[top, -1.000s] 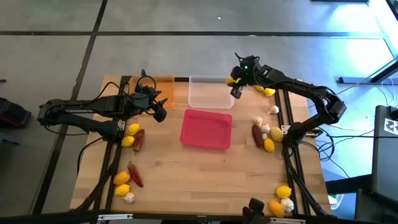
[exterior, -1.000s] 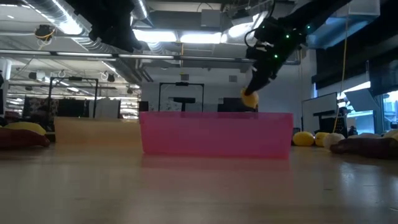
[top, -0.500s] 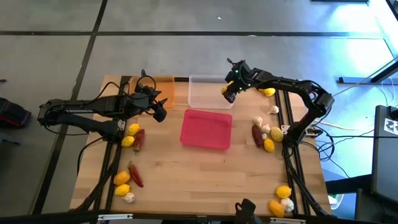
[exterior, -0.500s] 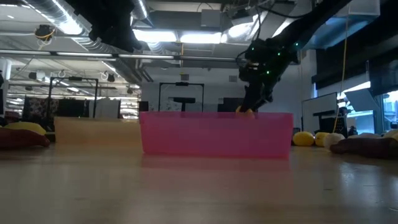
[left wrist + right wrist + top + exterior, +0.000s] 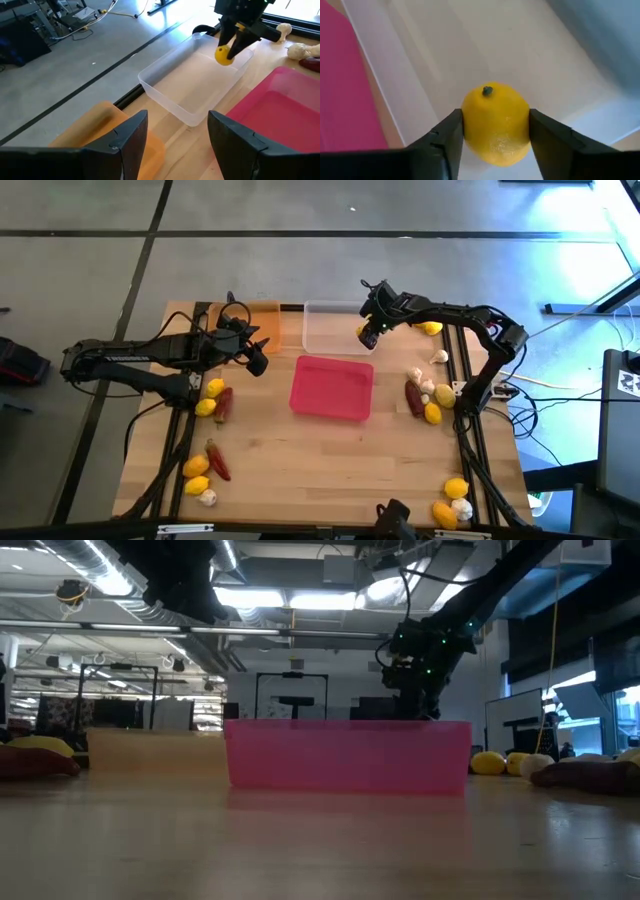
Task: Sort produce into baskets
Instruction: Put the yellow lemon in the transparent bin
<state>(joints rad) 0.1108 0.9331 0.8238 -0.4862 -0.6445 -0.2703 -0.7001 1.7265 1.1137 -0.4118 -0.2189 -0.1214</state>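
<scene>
Right gripper had swung in from the table edge and dropped low over the clear tray, fingers flanking a lemon (contact looked marginal). Risk: it rolls or bounces out. Left gripper idled open near the orange tray.

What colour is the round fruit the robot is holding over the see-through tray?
Yellow. The lemon shows best in the right wrist view.

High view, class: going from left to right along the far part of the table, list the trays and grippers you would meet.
left gripper → orange tray → clear tray → right gripper, holding a lemon over the clear tray's right end.
</scene>
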